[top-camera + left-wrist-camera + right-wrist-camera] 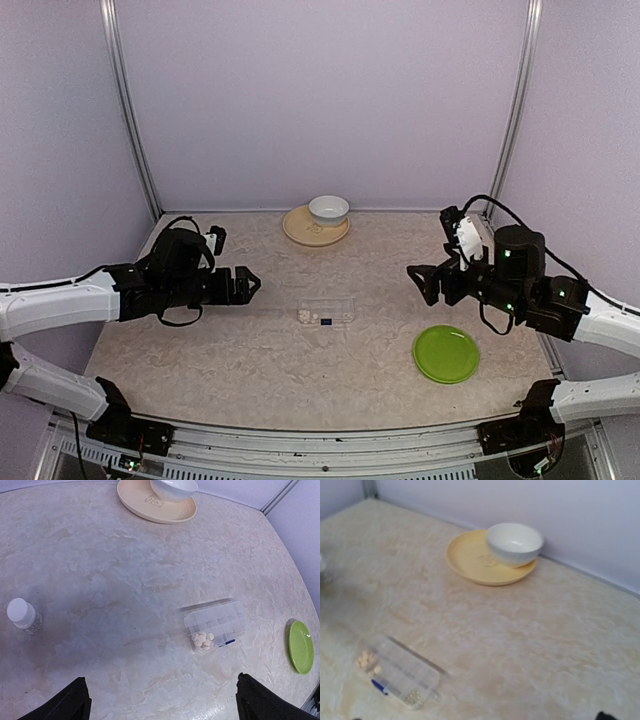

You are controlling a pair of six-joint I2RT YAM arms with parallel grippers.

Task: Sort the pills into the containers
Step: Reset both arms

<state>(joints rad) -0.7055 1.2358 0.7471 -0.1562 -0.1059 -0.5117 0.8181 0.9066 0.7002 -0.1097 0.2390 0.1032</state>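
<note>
My left gripper [250, 285] hangs above the table [200, 350] with its fingers spread wide and nothing between them. In its wrist view the two dark fingertips [75, 700] sit at the bottom corners, and only bare table lies under the gripper [162, 700]. My right gripper [425, 280] hovers on the opposite side, also wide open and holding nothing. Its wrist view shows only slivers of the fingers at the bottom edge.

Between the two grippers, well apart from both, the clear pill box [326, 316] lies flat on the table. The pills [202, 640] are bunched in one corner compartment at the end nearer my left arm, a small whitish cluster [367, 662] inside the box [400, 672]. A short blue mark [227, 642] runs along the box's near edge [215, 625]. At the other end a compartment holds some tiny greyish bits [412, 696]; I cannot tell what they are.

Further out, a small bottle with a white cap [22, 615] stands upright to the left of my left gripper. A green plate [446, 353] lies below my right gripper. At the back wall a white bowl [328, 208] sits on the edge of a tan plate [300, 232].
</note>
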